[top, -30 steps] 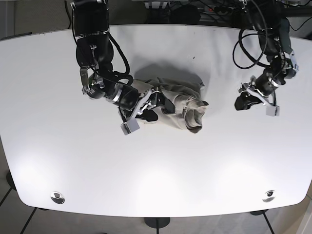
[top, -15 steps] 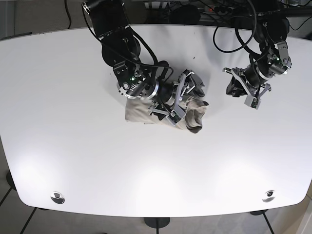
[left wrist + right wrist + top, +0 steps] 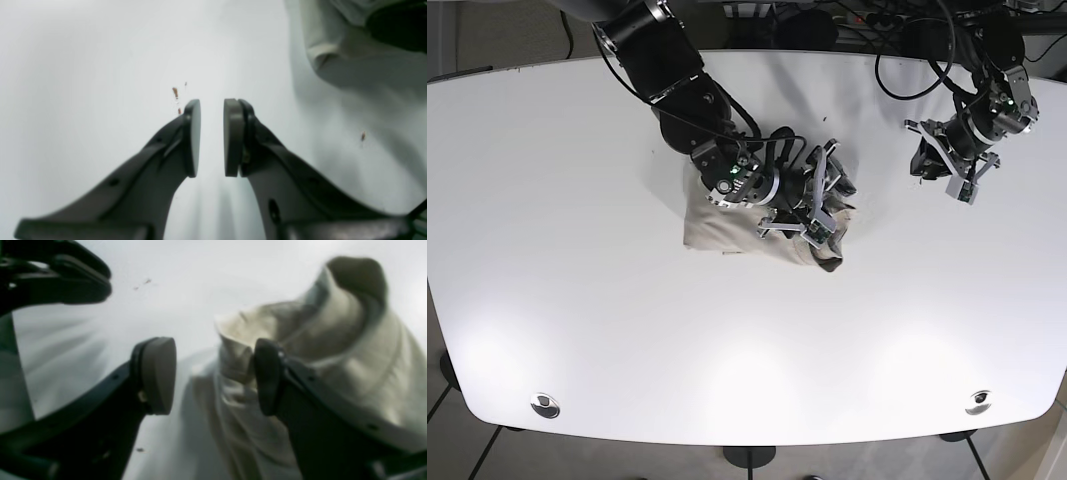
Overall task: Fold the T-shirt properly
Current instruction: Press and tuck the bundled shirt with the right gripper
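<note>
beige shirt [image 3: 727, 215] bunches under my right gripper [image 3: 819, 200], jaws apart over its crumpled end. left gripper [image 3: 947, 165], nearly together and empty, sits well apart over bare surface [image 3: 577, 330].

A white bench [image 3: 577, 330] with rounded corners fills most of the base view. Near its lower edge sit two small round metal fittings, one at the lower left [image 3: 545, 405] and one at the lower right [image 3: 978, 401]. A tiny dark speck [image 3: 824, 118] marks the surface in the upper middle. Below the bench, a grey tiled floor [image 3: 457, 445] shows at the lower left corner, with a dark foot of the bench stand [image 3: 749, 456] at the bottom centre. Along the top edge, dark cables [image 3: 867, 18] lie behind the bench. In the left wrist view, small brown specks [image 3: 175, 92] dot the white surface left of centre.
</note>
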